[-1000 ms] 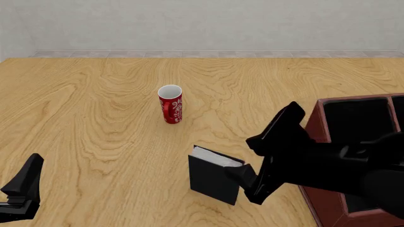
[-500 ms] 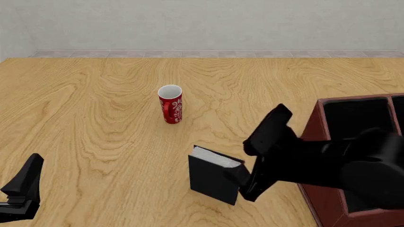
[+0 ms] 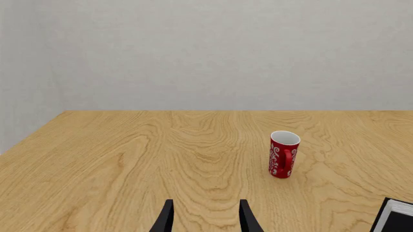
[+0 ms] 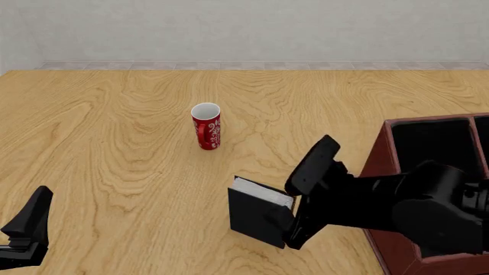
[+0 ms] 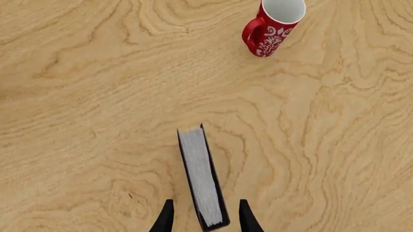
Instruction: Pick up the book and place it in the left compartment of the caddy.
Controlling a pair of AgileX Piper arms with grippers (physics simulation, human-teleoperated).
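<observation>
The black book (image 4: 258,216) stands upright on the table, white page edges (image 5: 200,176) facing up. My right gripper (image 4: 294,222) hangs over its right end. In the right wrist view the gripper (image 5: 205,221) is open, one finger on each side of the book's near end, and neither pad visibly presses it. The red-brown caddy (image 4: 390,172) stands at the right edge. Its black-lined left compartment (image 4: 429,143) is partly covered by my right arm. My left gripper (image 4: 27,228) rests open at the near left, holding nothing (image 3: 205,222).
A red cup (image 4: 206,126) with white patterns stands upright beyond the book, left of the caddy; it also shows in the left wrist view (image 3: 284,154) and the right wrist view (image 5: 271,26). A grey wall closes off the far table edge.
My right arm has swung left and lower, bringing its open fingers over the book's right end. The book, cup and left arm have not moved.
</observation>
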